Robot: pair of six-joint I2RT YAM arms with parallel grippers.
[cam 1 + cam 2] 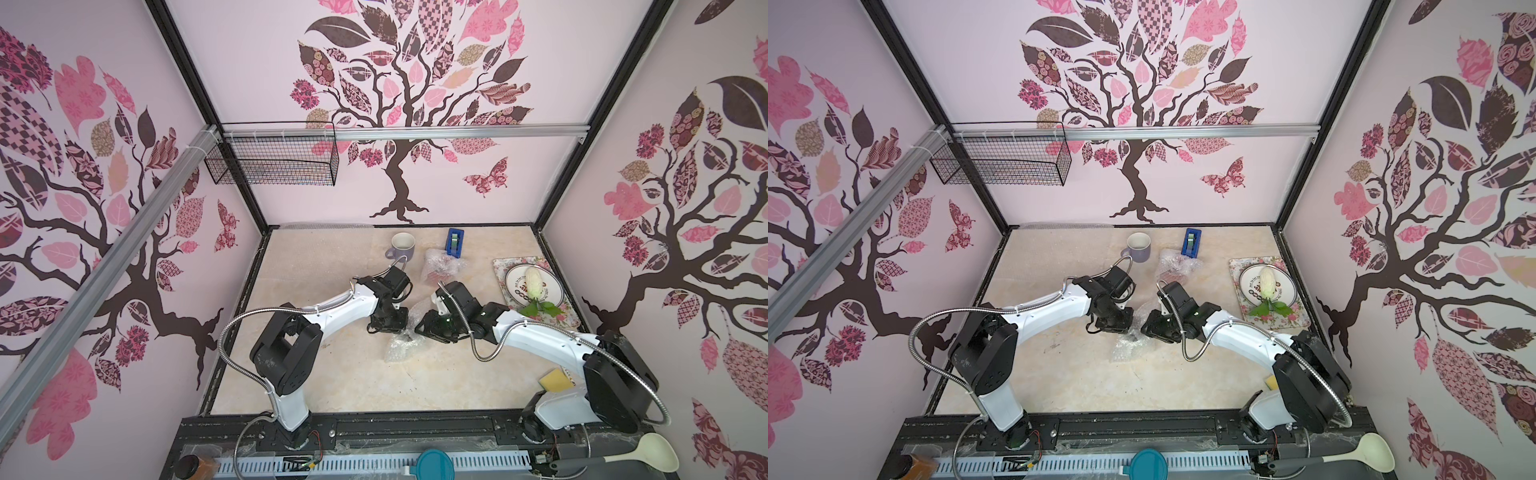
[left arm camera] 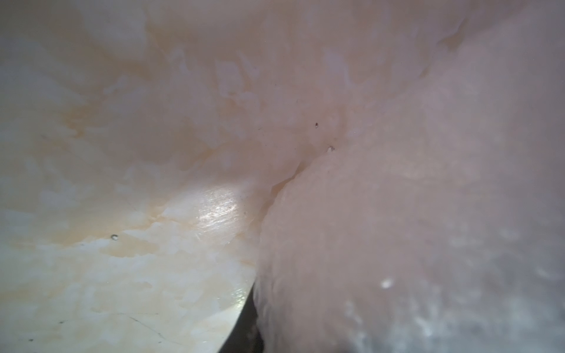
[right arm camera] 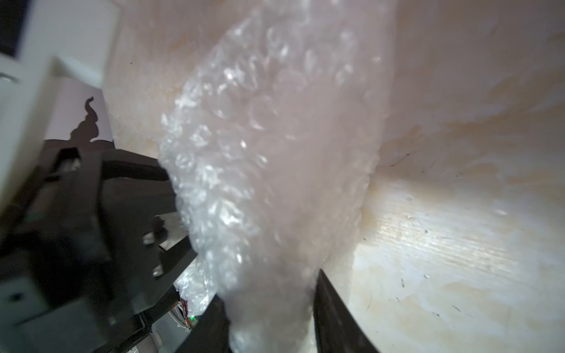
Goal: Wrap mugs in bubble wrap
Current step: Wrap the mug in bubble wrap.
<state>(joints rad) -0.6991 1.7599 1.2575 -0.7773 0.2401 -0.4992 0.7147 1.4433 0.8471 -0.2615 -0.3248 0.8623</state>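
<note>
Near the centre of the table (image 1: 332, 374), 1 crumpled bubble wrap bundle (image 1: 401, 345) is clamped between the jaws of the right gripper (image 3: 269, 293). The left gripper (image 1: 386, 324), its state not discernible, is set just beside it, and the bare lavender mug (image 1: 402, 245) is found by the far edge, nearer the left gripper.

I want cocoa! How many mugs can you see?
1 bare: the purple mug at the back. The wrapped bundle beside it shows red, maybe another; the bubble wrap in the middle may hide one too.
</note>
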